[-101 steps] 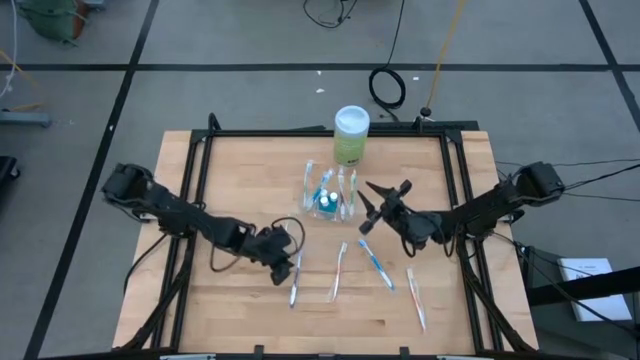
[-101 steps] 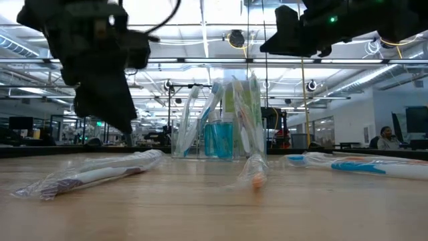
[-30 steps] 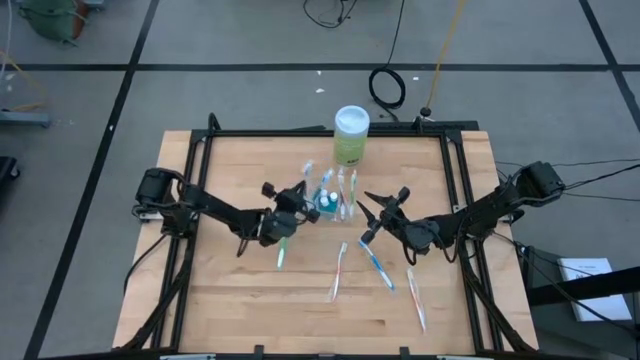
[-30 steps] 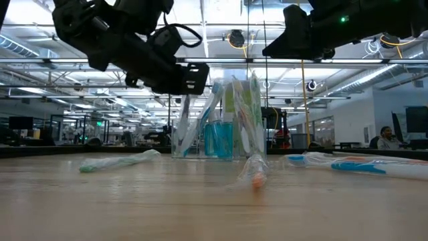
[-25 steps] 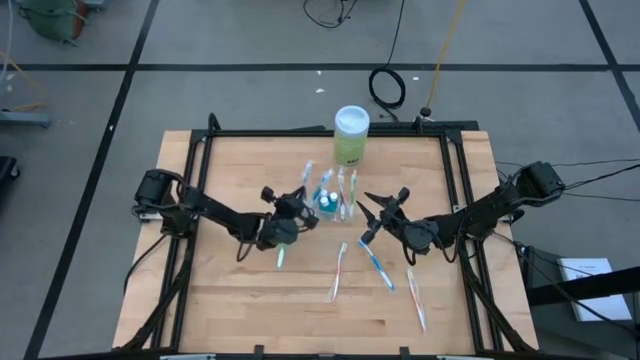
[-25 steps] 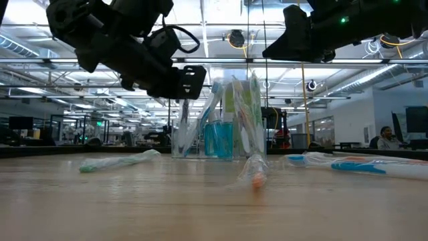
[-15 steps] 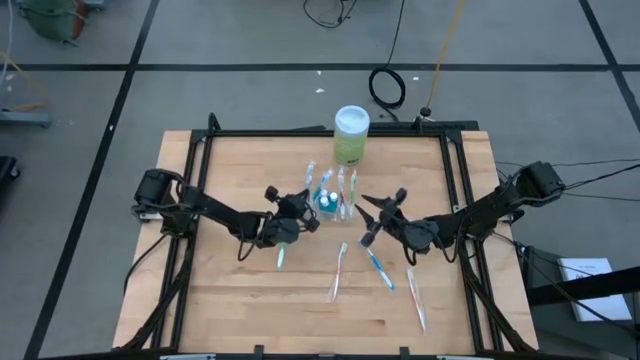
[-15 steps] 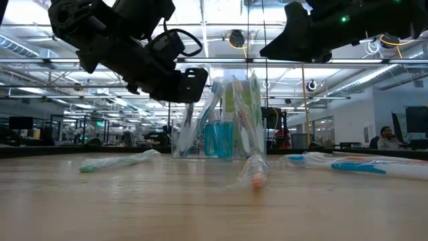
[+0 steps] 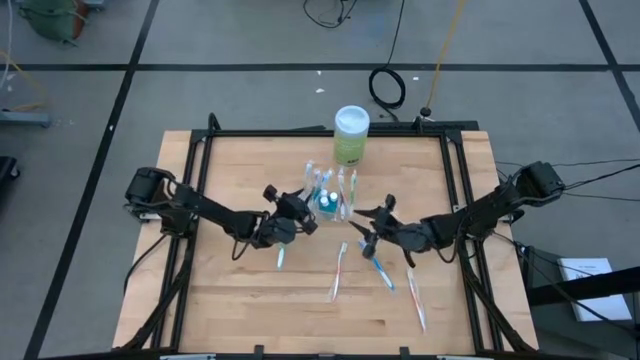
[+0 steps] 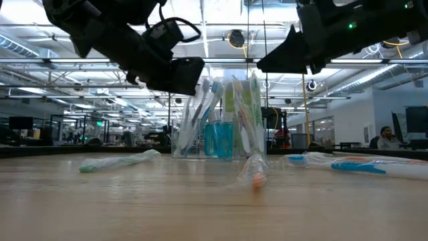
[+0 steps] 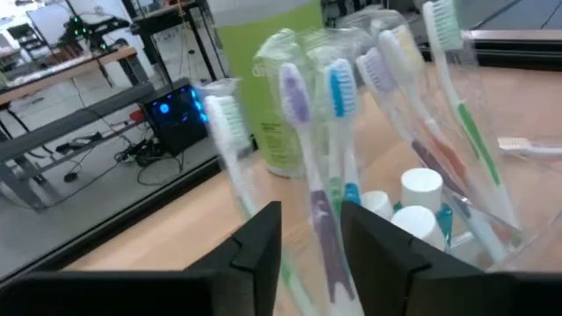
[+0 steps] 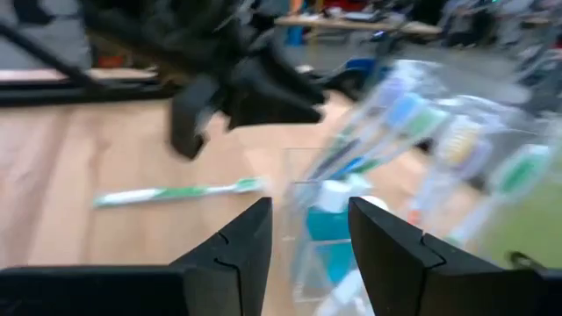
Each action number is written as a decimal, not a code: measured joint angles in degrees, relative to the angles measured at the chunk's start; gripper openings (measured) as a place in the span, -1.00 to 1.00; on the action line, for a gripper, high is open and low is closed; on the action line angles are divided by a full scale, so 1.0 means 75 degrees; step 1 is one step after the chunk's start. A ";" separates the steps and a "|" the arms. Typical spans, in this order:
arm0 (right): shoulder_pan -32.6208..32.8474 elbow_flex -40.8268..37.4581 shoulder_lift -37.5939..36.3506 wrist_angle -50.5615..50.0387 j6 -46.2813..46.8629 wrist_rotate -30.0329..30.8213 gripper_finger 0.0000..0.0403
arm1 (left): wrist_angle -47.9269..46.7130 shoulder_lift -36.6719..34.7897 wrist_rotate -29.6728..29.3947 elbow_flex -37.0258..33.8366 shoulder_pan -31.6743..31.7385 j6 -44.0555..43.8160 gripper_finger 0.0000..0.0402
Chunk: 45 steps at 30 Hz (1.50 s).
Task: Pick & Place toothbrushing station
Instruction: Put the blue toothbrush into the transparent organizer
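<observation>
The toothbrushing station (image 9: pixel 328 193) stands upright on the wooden desk (image 9: pixel 230 300), toward the far middle, just in front of a green white-lidded canister (image 9: pixel 351 135). It is a clear plastic holder; several toothbrushes stand in it at a tilt, and small blue bottles with white caps sit in its base.

The left gripper (image 9: pixel 296 211) hovers above the desk at the station's left side, just beside the holder. Its jaws are slightly parted and hold nothing; the left wrist view shows both fingers (image 11: pixel 260 248) with a gap between them, pointed at the brush handles in the holder (image 11: pixel 413 158).

The right gripper (image 9: pixel 366 226) hovers at the station's near right, close to it but apart. Its jaws are open and empty; the right wrist view shows a clear gap between the fingers (image 12: pixel 241 241).

A wrapped green toothbrush (image 9: pixel 280 256) lies on the desk near the left gripper. Three more wrapped toothbrushes lie loose nearer the front: an orange one (image 9: pixel 338 272), a blue one (image 9: pixel 378 268) below the right gripper, and another orange one (image 9: pixel 415 299) farther right.
</observation>
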 joint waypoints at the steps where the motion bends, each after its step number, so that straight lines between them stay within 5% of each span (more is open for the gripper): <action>1: 0.0000 0.0156 0.0000 -0.0292 0.0048 -0.0162 -0.30 | -0.0201 -0.0147 0.0037 0.0000 0.0004 -0.0127 -0.35; 9: 0.0110 0.2101 0.0431 -0.4602 0.1799 -0.0983 -0.30 | -0.1449 -0.1438 0.0942 0.0000 0.0177 -0.0500 -0.30; 15: 0.0124 0.2363 0.1054 -0.5427 0.2246 -0.1755 -0.30 | -0.1825 -0.1876 0.0929 0.0000 0.0192 -0.0305 -0.30; 20: 0.0166 0.2363 0.1160 -0.6387 0.3818 -0.2365 -0.30 | -0.1923 -0.1884 0.0938 0.0000 0.0192 -0.0146 -0.30; 29: 0.0453 0.2353 0.1596 -0.6944 0.4734 -0.2639 -0.30 | -0.2101 -0.1881 0.0943 0.0000 0.0192 -0.0158 -0.30; 33: 0.0466 0.2352 0.2217 -0.6827 0.4879 -0.3363 -0.30 | -0.2101 -0.1881 0.0944 0.0000 0.0192 -0.0159 -0.30; 45: 0.0414 0.2341 0.2354 -0.6743 0.4906 -0.3210 -0.41 | -0.2096 -0.1881 0.0959 0.0000 0.0192 -0.0142 -0.30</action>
